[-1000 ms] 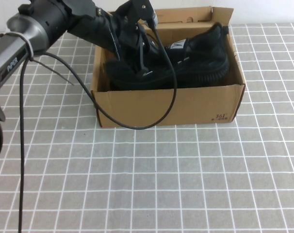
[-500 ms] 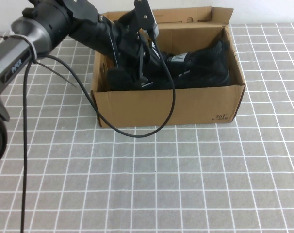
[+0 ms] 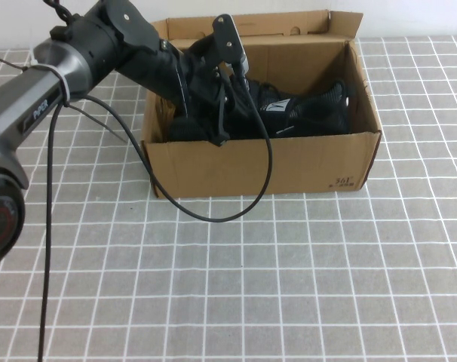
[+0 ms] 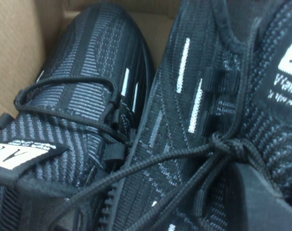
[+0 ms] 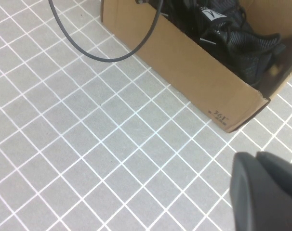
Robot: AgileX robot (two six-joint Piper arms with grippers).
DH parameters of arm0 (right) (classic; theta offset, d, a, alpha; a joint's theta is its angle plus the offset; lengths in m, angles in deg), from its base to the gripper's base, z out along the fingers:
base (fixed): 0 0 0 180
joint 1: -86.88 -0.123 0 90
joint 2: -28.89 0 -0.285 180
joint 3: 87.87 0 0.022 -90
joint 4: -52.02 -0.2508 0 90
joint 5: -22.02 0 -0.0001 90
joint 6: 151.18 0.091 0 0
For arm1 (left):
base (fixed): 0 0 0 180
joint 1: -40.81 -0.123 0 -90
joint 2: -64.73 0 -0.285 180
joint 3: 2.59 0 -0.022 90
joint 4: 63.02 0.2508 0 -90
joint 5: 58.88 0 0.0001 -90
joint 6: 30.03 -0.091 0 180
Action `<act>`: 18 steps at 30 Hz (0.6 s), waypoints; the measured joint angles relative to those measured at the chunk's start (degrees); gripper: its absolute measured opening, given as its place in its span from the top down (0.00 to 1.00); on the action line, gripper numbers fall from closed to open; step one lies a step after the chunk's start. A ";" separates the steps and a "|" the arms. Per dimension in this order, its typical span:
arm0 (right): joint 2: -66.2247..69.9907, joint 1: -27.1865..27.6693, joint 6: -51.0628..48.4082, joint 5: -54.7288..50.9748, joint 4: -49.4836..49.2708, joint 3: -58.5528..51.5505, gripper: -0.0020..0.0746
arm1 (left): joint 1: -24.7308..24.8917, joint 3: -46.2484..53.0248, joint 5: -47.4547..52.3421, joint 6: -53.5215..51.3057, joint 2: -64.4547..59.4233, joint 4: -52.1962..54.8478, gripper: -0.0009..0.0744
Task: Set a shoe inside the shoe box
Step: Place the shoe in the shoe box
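Observation:
The brown shoe box [image 3: 266, 162] stands open at the back of the table, "361" print on its front; it also shows in the right wrist view [image 5: 199, 77]. The black knit shoe [image 3: 304, 113] lies low inside it. My left gripper [image 3: 222, 124] reaches down into the box and is shut on the shoe at its laces. In the left wrist view one finger [image 4: 261, 202] presses on the shoe [image 4: 194, 120], and its matching mate [image 4: 88, 96] lies beside it against the cardboard wall. My right gripper [image 5: 261, 163] is shut and empty, hovering over the tiles in front of the box.
The left arm's black cable [image 3: 213, 215] hangs over the box's front wall onto the grey tiled table [image 3: 289, 286]. The box's flap lid [image 3: 289, 23] stands up at the back. Open tiles lie in front of the box.
My left gripper has lowered the shoe a little further down inside the box, beside its mate. The shoe now sits below the front wall's edge.

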 joint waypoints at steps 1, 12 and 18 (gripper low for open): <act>0.00 0.00 0.00 0.00 0.00 0.00 0.99 | 0.00 0.00 0.00 0.00 0.00 0.00 0.95; 0.00 0.00 0.00 0.00 0.00 0.00 0.99 | 0.00 0.00 2.10 -0.51 -0.09 0.53 0.68; 0.00 0.00 0.00 0.00 0.00 0.00 0.99 | 0.00 -1.53 1.43 1.57 2.58 0.53 0.39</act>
